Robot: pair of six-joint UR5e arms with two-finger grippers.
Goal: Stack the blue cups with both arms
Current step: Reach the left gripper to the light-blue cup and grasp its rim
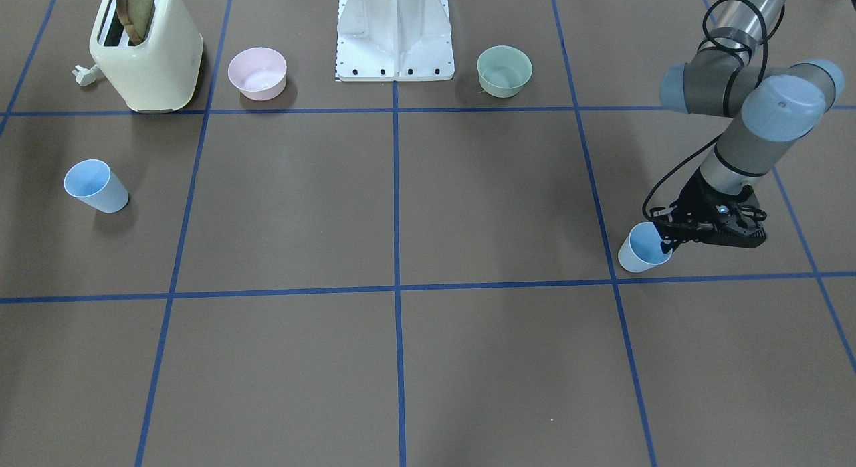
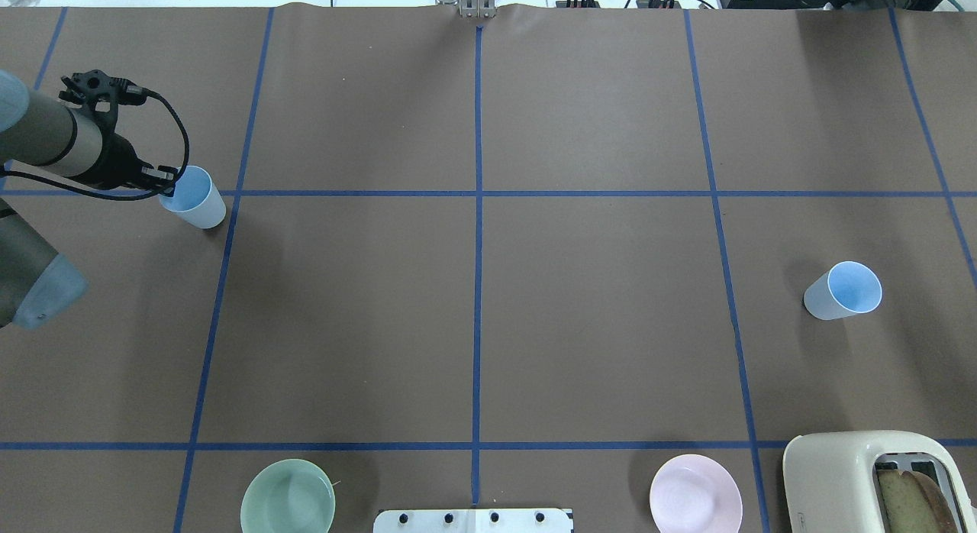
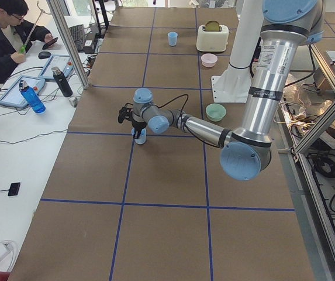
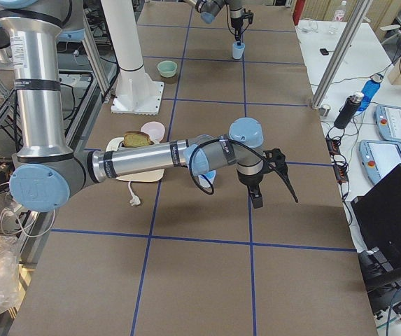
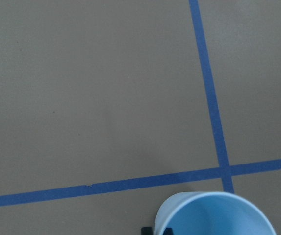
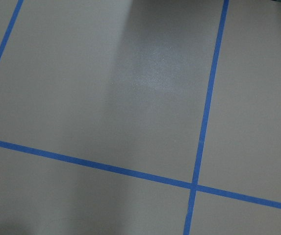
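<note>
Here we see the left arm (image 1: 742, 139) reaching far out on its own side, with the left claw (image 1: 667, 243) down at the rim of the left cup (image 1: 640, 251). That cup stands upright on the table (image 1: 468, 206), beside a crossing of the blue tape (image 2: 478, 193) lines. In the wrist view a dark fingertip (image 5: 152, 230) shows just outside the cup's wall. The other fingertip shows just inside it, but we cannot tell whether the claw is clamped on the rim or merely straddling it.

The right cup (image 2: 843, 291) stands upright and alone on the robot's right side, well apart from the left cup and touched by nothing. The toaster (image 2: 862, 479), with a slice of bread (image 2: 912, 499) in its slot, stands nearer the robot on that same side.

The right arm (image 4: 151, 161) shows only from the table's right end, stretched out high above the table. The right claw (image 4: 276, 201) points down at bare brown surface. From that view alone we cannot tell whether its fingers are apart or together, and its wrist camera shows only table and tape.

The pink bowl (image 2: 696, 493) and the green bowl (image 2: 288, 496) sit at the near edge, one either side of the base.
</note>
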